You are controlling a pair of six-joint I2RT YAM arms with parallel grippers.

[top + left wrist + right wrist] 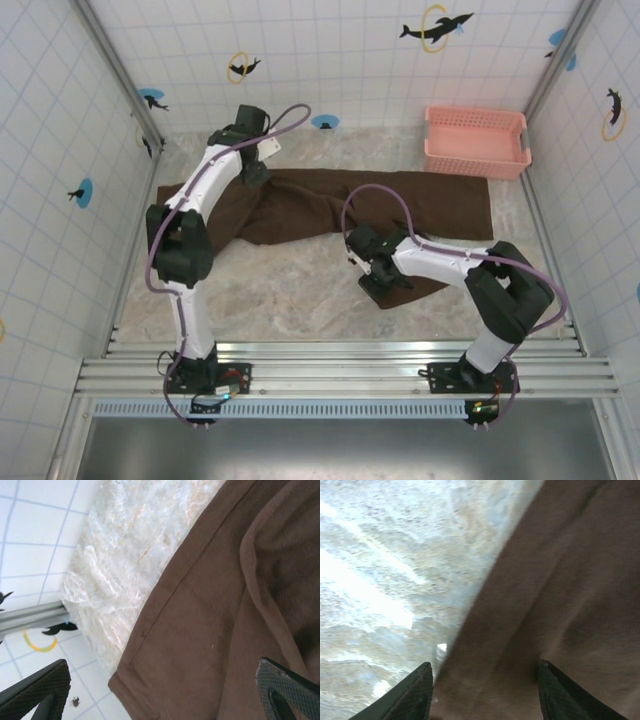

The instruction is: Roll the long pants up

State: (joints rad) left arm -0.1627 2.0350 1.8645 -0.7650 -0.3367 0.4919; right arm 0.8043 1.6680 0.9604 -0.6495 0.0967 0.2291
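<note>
Dark brown long pants, soft ribbed cloth, stitched hem, flat beneath left gripper, wide apart, empty; cloth edge beneath right gripper, likewise parted, holding nothing.

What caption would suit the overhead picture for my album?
Left gripper high and right gripper low over the long pants spread across the table, pink basket far right.

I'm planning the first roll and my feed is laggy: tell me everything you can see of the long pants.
The long pants are dark brown, soft knit-looking cloth, unrolled and mostly flat on the marbled table, stretched left to right across its far half, one part angling toward the near right. The left wrist view shows a stitched hem and a loose fold. The left gripper and right gripper hover over its edges, fingers open.
</note>
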